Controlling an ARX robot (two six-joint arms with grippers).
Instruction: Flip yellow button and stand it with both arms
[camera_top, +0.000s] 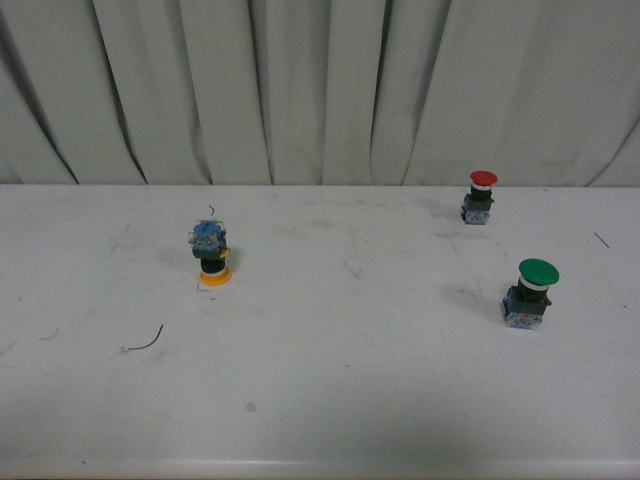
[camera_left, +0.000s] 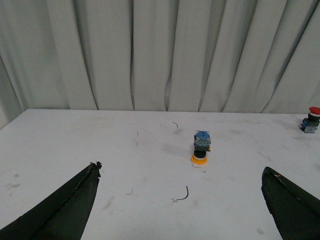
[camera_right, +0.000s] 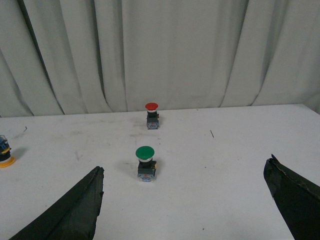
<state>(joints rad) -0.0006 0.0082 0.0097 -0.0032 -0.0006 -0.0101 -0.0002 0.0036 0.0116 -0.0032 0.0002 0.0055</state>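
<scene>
Buttons, three of them, sit on the flat white table (camera_top: 320, 400) in front of a pale folded curtain (camera_top: 300, 90). The small yellow button (camera_top: 210, 255) is on the left side, about halfway back. It is upside down: its round orange-yellow cap lies flat on the table, with the black ring above it and the blue-clear square block on top. Nothing touches it.

Far away on the right I see the red button (camera_top: 481, 198) with its round red cap up. The green button (camera_top: 531, 293), also cap up, stands nearer on the right.

A thin, dark, curled bit of wire (camera_top: 145, 342) lies near, in front of the yellow button.

My left pincer (camera_left: 180, 170) has its two black fingers (camera_left: 60, 210) spread wide, with nothing between them, and the yellow button lies well beyond it. My right pincer (camera_right: 185, 165) is spread wide too and holds nothing. The green button stands beyond it.
</scene>
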